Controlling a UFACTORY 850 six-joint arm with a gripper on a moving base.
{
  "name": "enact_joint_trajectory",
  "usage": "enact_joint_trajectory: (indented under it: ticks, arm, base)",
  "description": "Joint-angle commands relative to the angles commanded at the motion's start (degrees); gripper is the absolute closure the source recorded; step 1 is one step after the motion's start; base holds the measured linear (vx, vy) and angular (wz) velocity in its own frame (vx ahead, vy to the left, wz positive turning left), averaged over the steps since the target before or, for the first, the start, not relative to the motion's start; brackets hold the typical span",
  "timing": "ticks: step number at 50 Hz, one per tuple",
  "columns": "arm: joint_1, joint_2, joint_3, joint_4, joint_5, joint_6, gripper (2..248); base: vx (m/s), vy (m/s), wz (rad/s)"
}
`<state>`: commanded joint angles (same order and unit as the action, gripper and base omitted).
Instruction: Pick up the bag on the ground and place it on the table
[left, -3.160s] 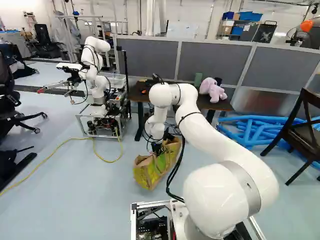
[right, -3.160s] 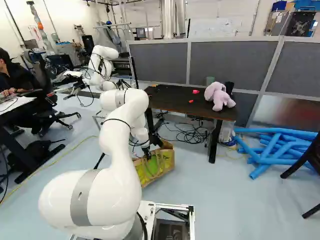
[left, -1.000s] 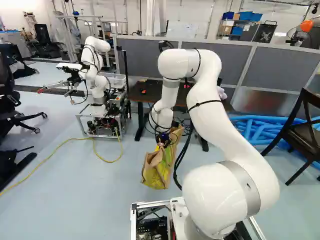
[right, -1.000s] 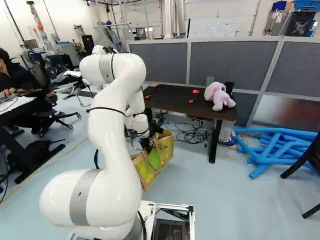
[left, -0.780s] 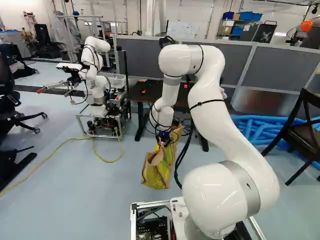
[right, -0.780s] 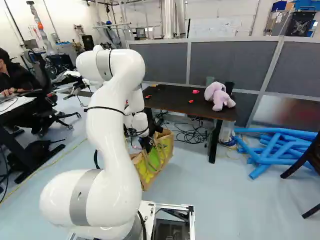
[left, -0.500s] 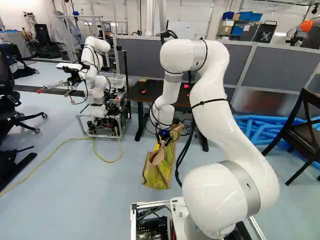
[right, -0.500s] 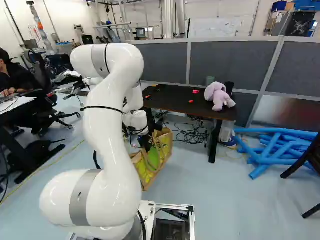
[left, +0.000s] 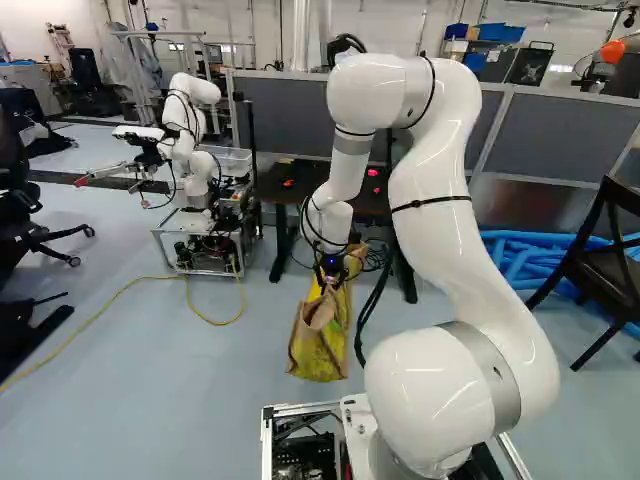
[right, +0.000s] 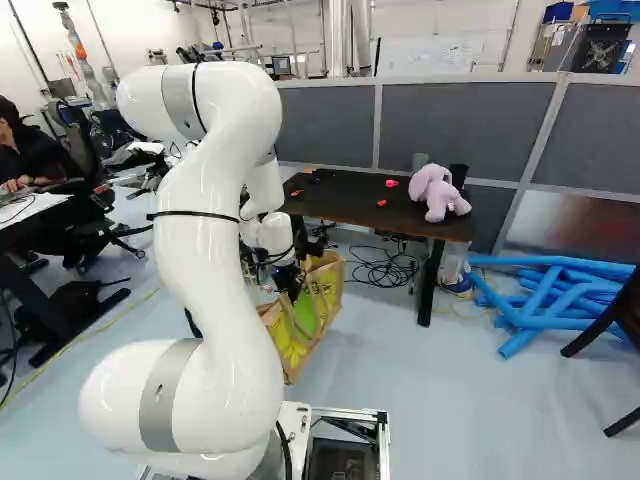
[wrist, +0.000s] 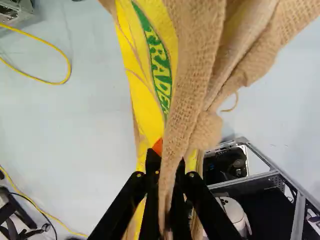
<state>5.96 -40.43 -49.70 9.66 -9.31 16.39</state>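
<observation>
We've got the burlap tote bag (left: 319, 345) on the near side of the tbl., close to its L end; can't tell if its bottom touches the floor (right: 450, 400). Our gripper (left: 331, 276) points down at the bag top, and its fingers (wrist: 152, 167) pinch a fold of burlap btwn. them, w/ fabric bunched above & around. Wrist view also shows our base frame (right: 350, 411) near the bag.

The dark table (right: 340, 209) stands just beyond, its L leg (left: 283, 245) behind the bag & the near edge btwn. bag and tabletop. On top, R end: a pink plush animal (right: 437, 192), w/ a grey-green cup (right: 419, 160) & a black cylinder (right: 459, 175) beside it; two small red items (right: 391, 183) lie L of the plush. Black cables (right: 385, 270) tangle on the floor under the tbl., just R of & beyond the bag. Grey partition (right: 460, 125) runs along the far side.

R of the tbl.: a pile of blue tubes (right: 545, 300), w/ a dark wooden chair (left: 610, 265) nearer & further R. Far L: another robot (left: 190, 140) on its wheeled cart (left: 205, 265), w/ a yellow cord (left: 125, 287) looping across the floor, well apart from our bag
</observation>
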Motion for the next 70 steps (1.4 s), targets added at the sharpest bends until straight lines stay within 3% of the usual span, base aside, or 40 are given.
enact_joint_trajectory:
  ticks: [24,70]
  arm:
    - [-1.34,6.56,4.15,-2.43,-2.45,0.0,229]
    - [-4.44,17.17,6.7,-5.91,-9.85,0.0,229]
  base:
    - [0.0,0.0,0.0]
    - [0.0,0.0,0.0]
